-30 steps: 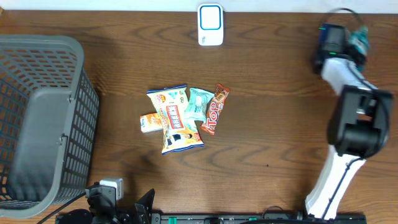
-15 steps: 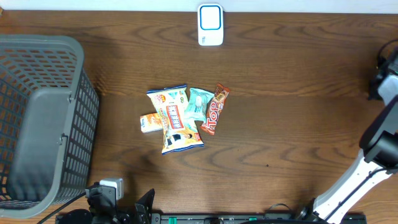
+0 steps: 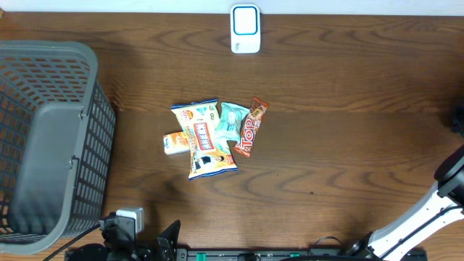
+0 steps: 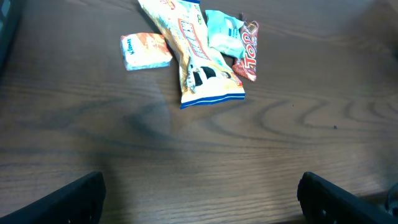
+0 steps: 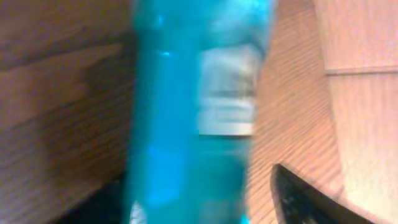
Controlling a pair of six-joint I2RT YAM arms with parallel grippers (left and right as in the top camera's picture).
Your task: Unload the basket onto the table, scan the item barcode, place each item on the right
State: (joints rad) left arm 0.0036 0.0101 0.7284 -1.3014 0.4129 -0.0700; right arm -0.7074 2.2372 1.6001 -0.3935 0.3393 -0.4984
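Note:
A blurred teal packet (image 5: 186, 124) with a pale label fills the right wrist view and stands between the fingers of my right gripper (image 5: 199, 200). The jaws are open, and the right finger (image 5: 305, 199) stands clear of the packet. No barcode can be made out. In the overhead view only a piece of the right arm (image 3: 451, 174) shows at the right edge. The white and blue scanner (image 3: 246, 29) stands at the table's far edge. My left gripper (image 4: 201, 199) is open over bare wood, short of the snack pile.
Mid-table lie a long yellow snack bag (image 3: 203, 141), a small orange packet (image 3: 175, 142), a pale teal packet (image 3: 230, 122) and a red bar (image 3: 250, 127). A grey mesh basket (image 3: 51, 138) fills the left side.
The right arm has swung to the right, almost out of the overhead view. Its jaws have opened wider. The left arm and the snack pile have not moved.

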